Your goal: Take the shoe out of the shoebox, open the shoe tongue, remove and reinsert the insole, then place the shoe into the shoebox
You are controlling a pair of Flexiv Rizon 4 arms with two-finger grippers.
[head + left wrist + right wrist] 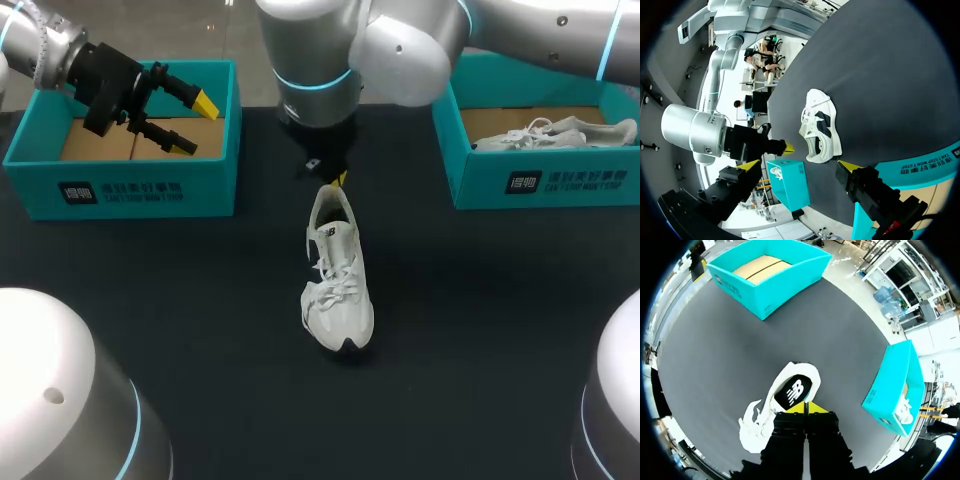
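A white shoe (337, 285) lies upright on the black table, toe toward me, heel toward the back. My right gripper (341, 180) comes down at the heel, fingers shut, yellow tips above the heel rim. In the right wrist view the shut gripper (805, 408) sits just behind the shoe (765, 415), whose dark insole (795, 390) with a white logo shows in the opening. My left gripper (197, 125) hangs open over the left teal shoebox (120, 190), holding nothing. From the left wrist, its spread gripper (800, 165) frames the shoe (820, 127) farther ahead.
The left shoebox shows only a cardboard bottom. A second teal shoebox (540, 180) at the back right holds another white shoe (555, 133). Both boxes appear in the right wrist view, the left box (765, 275) and the right box (890, 390).
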